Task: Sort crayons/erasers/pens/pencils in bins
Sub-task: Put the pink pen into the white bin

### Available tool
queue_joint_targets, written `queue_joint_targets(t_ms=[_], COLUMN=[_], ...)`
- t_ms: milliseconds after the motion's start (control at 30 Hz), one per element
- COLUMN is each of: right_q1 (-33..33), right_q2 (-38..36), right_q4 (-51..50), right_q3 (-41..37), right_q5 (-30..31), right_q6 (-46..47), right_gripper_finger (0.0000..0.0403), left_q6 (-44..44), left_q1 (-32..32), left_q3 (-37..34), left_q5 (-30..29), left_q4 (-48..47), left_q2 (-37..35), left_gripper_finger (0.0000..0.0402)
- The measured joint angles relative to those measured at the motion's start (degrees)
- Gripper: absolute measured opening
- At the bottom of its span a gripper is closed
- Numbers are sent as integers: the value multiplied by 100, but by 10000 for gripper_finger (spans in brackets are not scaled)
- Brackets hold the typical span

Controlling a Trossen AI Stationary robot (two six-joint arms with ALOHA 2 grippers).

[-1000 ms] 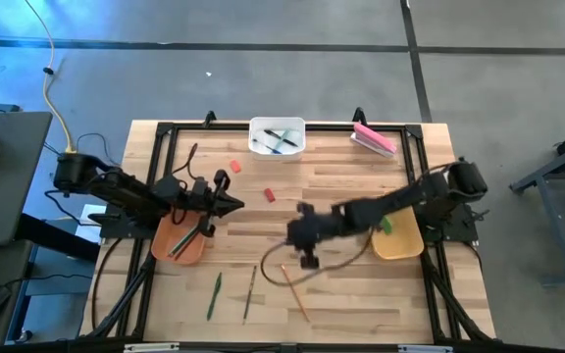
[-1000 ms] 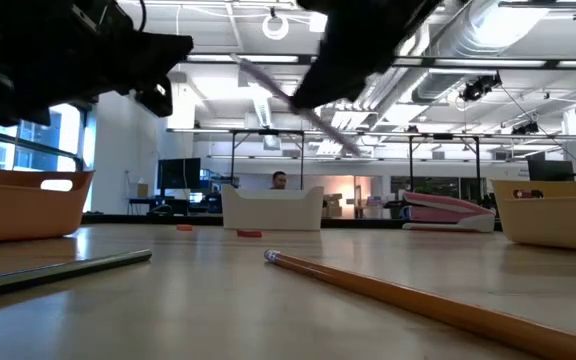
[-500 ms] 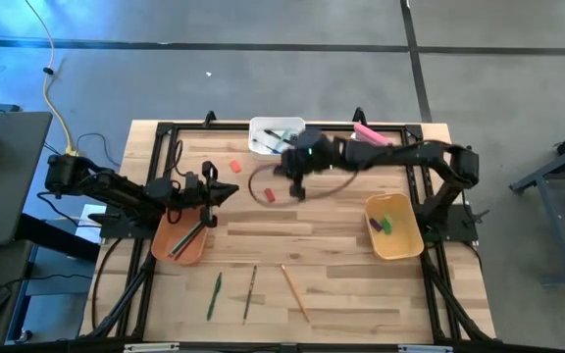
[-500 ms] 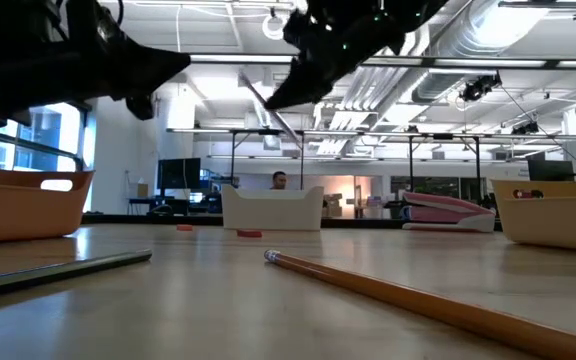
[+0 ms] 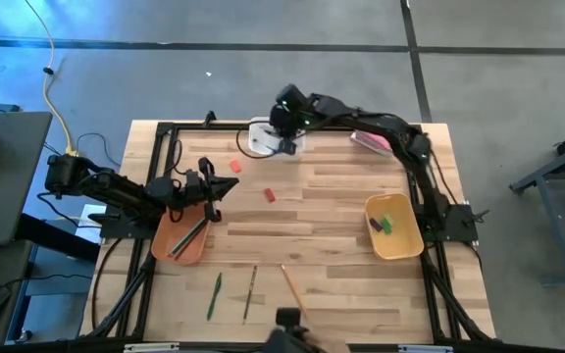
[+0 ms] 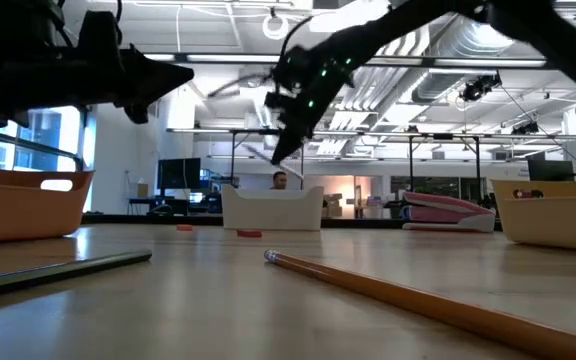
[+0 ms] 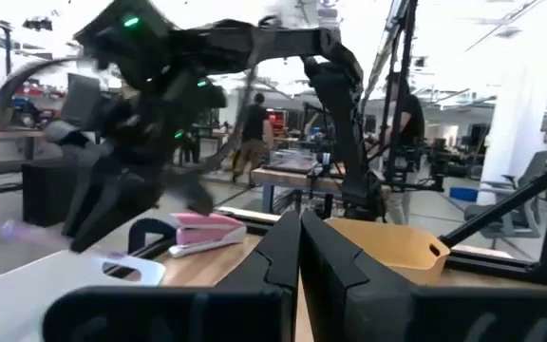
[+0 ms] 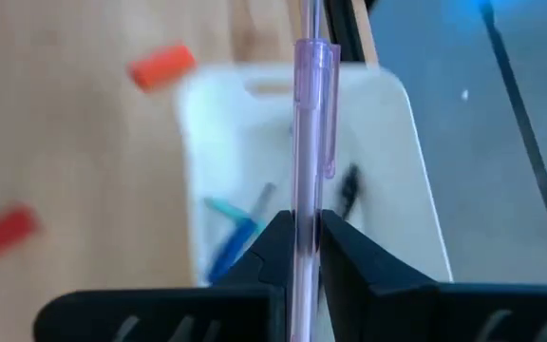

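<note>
- Right end effector (image 8: pixel 299 249) clamped on a translucent purple pen (image 8: pixel 310 123), poised above white bin (image 5: pixel 263 147) at worktop's 12 o'clock.
- Step: delivering pen. Next: lower, release inside.
- Left end effector (image 5: pixel 233 185) closed, empty, near orange-brown bin (image 5: pixel 168 238), 9 o'clock.

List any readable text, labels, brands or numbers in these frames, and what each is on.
None can be read.
The translucent purple pen in the right gripper shows no print.
The white plastic bin, orange-brown bin and mustard yellow bin carry no labels.
Anything on the background room fixtures is too small or blurred to read.
</note>
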Motion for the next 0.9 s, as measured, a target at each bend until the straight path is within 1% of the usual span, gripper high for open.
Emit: queue_joint_targets(t_ms=[200, 333, 533, 700, 900], right_q1=[-226, -301, -315, -313, -315], right_q2=[955, 1416, 1620, 1641, 1641], right_q4=[-514, -747, -828, -825, -825], right_q3=[1000, 1323, 1360, 1360, 1360], right_q5=[10, -33, -51, -51, -49], right_q6=[-237, -175, -71, 55, 82], right_gripper_finger=[21, 21, 21, 23, 52], left_q6=[-2, -2, -2, -4, -4], left_q1=[0, 0, 0, 0, 0], left_q3=[0, 0, 0, 0, 0], left_q5=[1, 1, 3, 6, 7], left_q4=[-121, -136, -150, -154, -217], left_q2=[2, 2, 2, 2, 2], left_gripper_finger=[0, 0, 0, 0, 0])
